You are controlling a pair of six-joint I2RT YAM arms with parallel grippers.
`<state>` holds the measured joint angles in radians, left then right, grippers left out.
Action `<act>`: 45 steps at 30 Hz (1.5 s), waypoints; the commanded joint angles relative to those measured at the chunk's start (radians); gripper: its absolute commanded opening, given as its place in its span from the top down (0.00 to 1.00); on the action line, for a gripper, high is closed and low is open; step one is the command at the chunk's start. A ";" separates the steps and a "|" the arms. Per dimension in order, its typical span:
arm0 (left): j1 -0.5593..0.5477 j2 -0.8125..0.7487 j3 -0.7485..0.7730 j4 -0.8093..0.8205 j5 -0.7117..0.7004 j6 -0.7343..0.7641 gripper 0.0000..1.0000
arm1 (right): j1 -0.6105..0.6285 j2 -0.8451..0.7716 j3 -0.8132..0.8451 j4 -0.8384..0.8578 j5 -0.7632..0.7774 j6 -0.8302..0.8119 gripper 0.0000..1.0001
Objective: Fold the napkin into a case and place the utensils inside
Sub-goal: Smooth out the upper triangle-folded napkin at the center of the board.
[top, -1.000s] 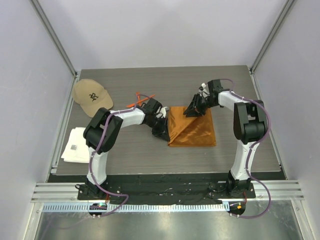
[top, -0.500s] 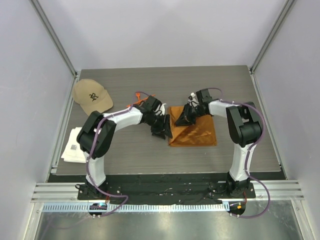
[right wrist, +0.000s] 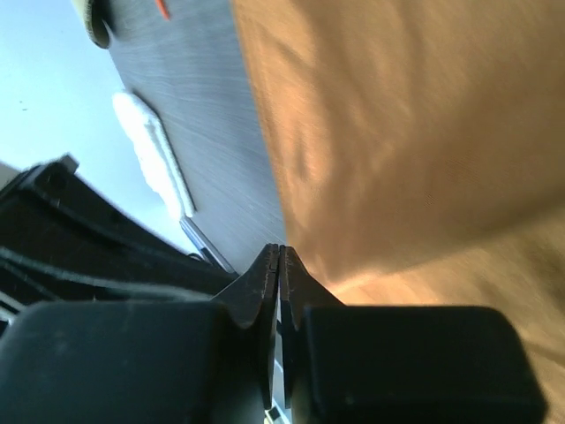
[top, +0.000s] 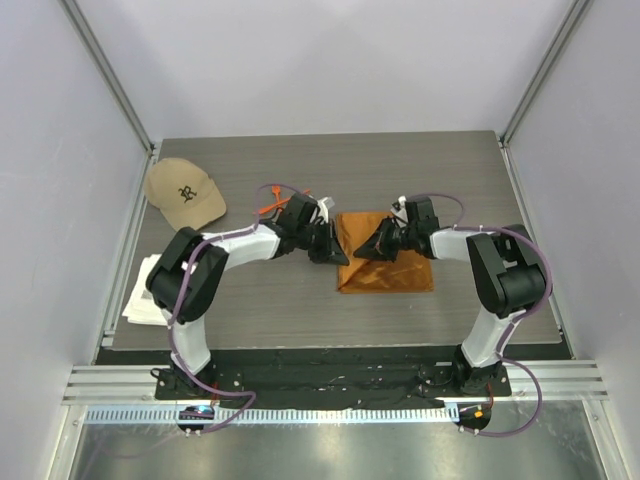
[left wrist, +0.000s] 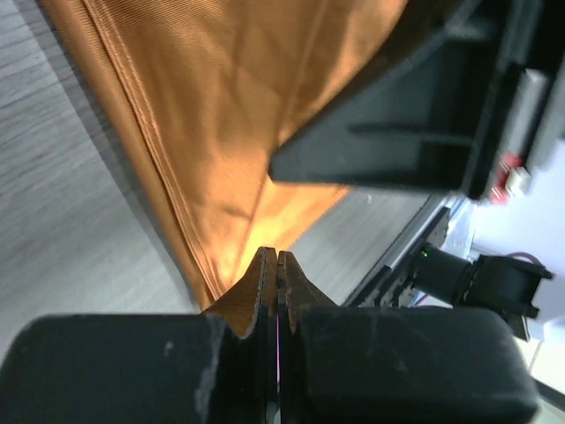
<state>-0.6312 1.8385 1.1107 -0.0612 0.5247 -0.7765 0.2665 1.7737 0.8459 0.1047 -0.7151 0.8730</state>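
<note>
Nearest me, a white towel (top: 148, 292) lies at the left edge of the bench (top: 300, 310). Further in, right of the middle, the rust-orange napkin (top: 400, 268) lies on the bench. At its far-left part the two arms meet. The left tool (top: 330, 247) is pinched tight on a corner of the cloth. The right tool (top: 364, 248) is closed on a raised fold just beside it. Beyond the left arm lie the orange utensils (top: 268, 207), and farther left the tan cap (top: 185, 192).

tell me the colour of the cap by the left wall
Tan cap, seen best in the top external view.
</note>
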 commanded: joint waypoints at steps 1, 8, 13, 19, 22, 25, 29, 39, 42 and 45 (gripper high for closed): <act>-0.016 0.045 0.006 0.176 0.015 -0.041 1.00 | 0.005 -0.016 -0.018 0.148 0.003 0.023 0.94; -0.044 0.044 -0.043 0.199 -0.002 -0.027 1.00 | 0.007 -0.002 -0.079 0.257 -0.017 0.073 0.99; -0.045 0.047 -0.109 0.222 -0.011 -0.004 1.00 | 0.013 0.007 -0.110 0.286 -0.032 0.064 0.99; -0.045 0.027 -0.160 0.238 -0.017 0.016 1.00 | 0.031 0.043 -0.145 0.348 -0.035 0.081 0.99; -0.045 0.027 -0.187 0.254 -0.014 0.017 1.00 | 0.034 0.065 -0.172 0.408 -0.041 0.095 0.99; -0.045 0.030 -0.210 0.276 -0.008 0.010 1.00 | 0.031 0.092 -0.183 0.435 -0.047 0.084 0.99; -0.045 0.033 -0.230 0.284 -0.011 0.010 1.00 | 0.014 0.121 -0.183 0.441 -0.053 0.047 0.99; -0.045 0.065 -0.249 0.342 0.020 -0.029 1.00 | -0.211 0.190 -0.096 0.273 -0.104 -0.115 0.99; -0.045 0.070 -0.253 0.348 0.029 -0.029 1.00 | -0.254 0.231 -0.019 0.204 -0.101 -0.183 0.99; -0.047 0.071 -0.256 0.354 0.037 -0.032 1.00 | -0.286 0.250 0.028 0.216 -0.104 -0.175 0.98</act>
<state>-0.6746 1.8954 0.8753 0.2829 0.5434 -0.8097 0.0185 1.9839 0.8078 0.3809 -0.8780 0.7883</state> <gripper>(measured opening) 0.012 0.019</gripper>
